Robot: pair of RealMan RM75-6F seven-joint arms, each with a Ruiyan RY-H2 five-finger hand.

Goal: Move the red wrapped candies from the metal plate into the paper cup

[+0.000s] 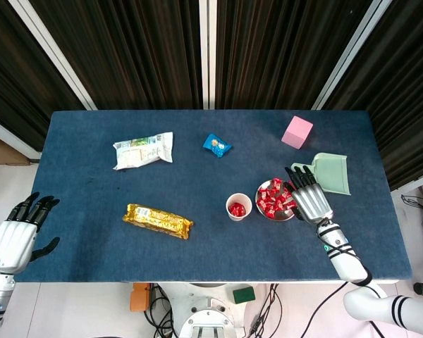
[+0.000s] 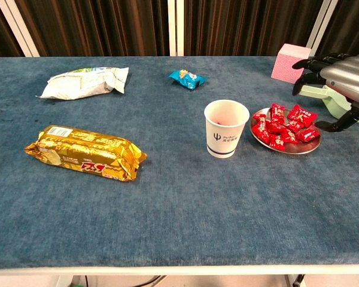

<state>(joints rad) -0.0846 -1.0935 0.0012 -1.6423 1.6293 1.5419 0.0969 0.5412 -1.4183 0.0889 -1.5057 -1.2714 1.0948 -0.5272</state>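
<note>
A white paper cup stands near the table's middle, with red candies inside it in the head view. Just to its right a metal plate carries several red wrapped candies. My right hand hovers at the plate's right side with its fingers spread and nothing in them. My left hand hangs off the table's front left corner, fingers apart and empty; the chest view does not show it.
A gold snack bar lies front left. A white-green packet and a blue candy lie further back. A pink block and a green dustpan sit at the right.
</note>
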